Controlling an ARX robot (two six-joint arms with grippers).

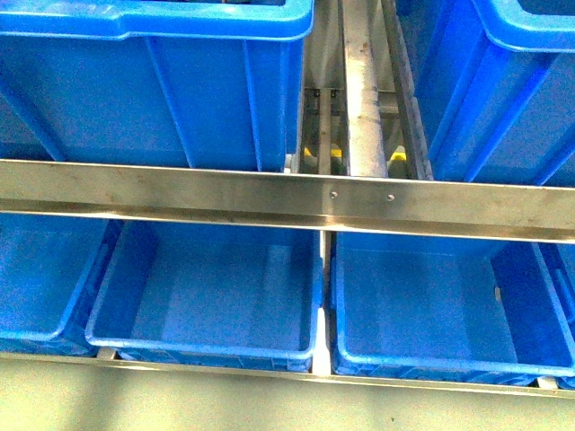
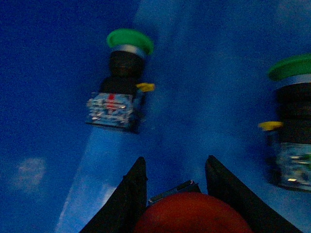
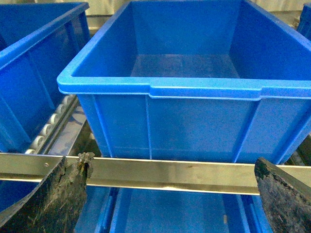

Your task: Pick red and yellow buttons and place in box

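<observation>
1. Front view: a steel rail crosses the middle of the frame. An upper left crate and an upper right crate stand above it. A lower left crate and a lower right crate sit open below it. All four are blue.
2. Left wrist view: the left gripper has its dark fingers drawn in on either side of the red button. The button's glossy cap fills the gap between them, close to the camera, and it looks gripped.
3. Beyond those fingertips, one green-capped button lies on its side on the blue crate floor. A second green-capped button lies well apart from it, cut by the frame edge. Each has a small yellow tab on its dark body.
4. Right wrist view: the right gripper is spread wide, with nothing between its worn fingers.
5. Past them runs the rail, and behind it stands a large blue crate with its floor showing. A neighbouring crate stands beside it, and rollers lie between the two.
</observation>
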